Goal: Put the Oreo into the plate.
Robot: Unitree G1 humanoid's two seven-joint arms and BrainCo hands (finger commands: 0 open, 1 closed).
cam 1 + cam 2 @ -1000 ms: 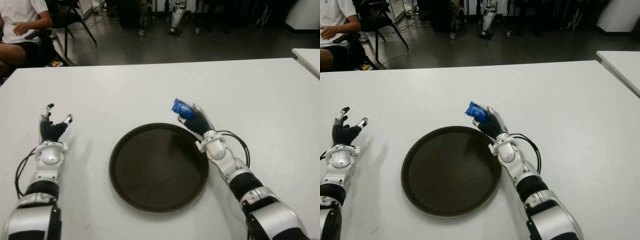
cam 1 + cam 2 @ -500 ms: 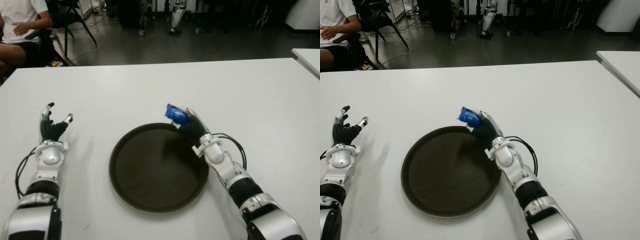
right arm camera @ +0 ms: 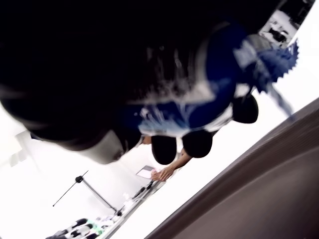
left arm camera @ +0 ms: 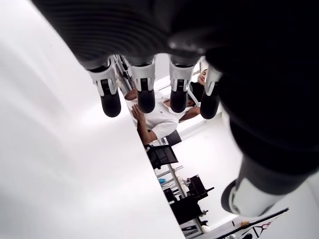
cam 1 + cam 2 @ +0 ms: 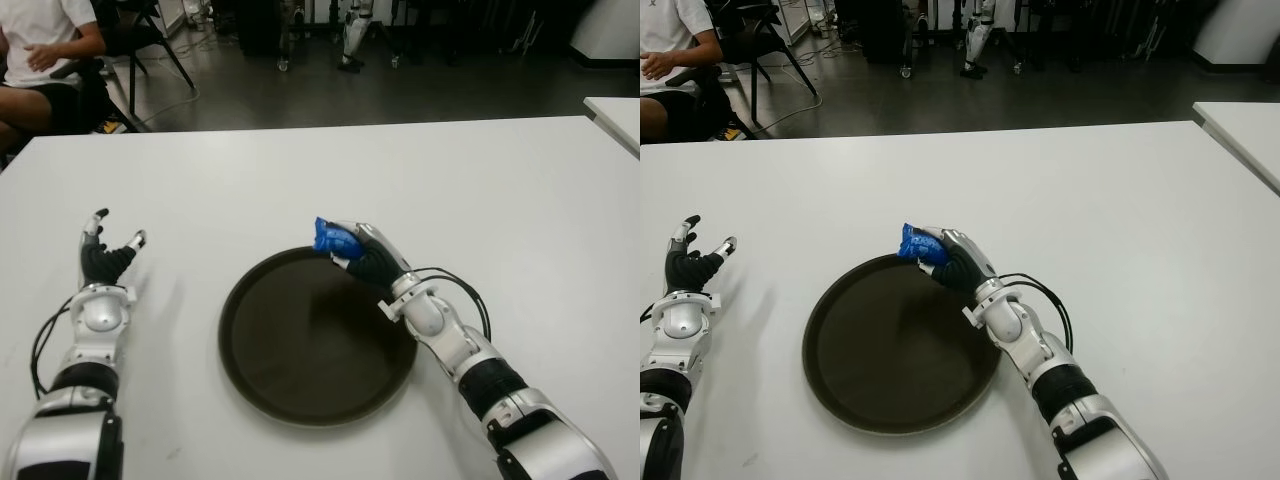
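We've got the right hand (image 5: pixel 362 257) clamped on the blue Oreo packet (image 5: pixel 330 240), over the far rim of the dark round plate (image 5: pixel 250 360) at the worktop's (image 5: pixel 300 180) near middle, left hand (image 5: pixel 105 258) fingers spread, empty, near the worktop's left edge

A robotics lab: white table (image 5: pixel 300 170), robot legs (image 5: pixel 356 30) standing behind, seated person (image 5: pixel 40 50).

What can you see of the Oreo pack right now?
The Oreo pack is a small, crumpled blue wrapper with white print, its crimped end sticking out. The right hand grips it, fingers curled around it, above the far rim of the dark round plate. It appears to be held clear of plate and table.
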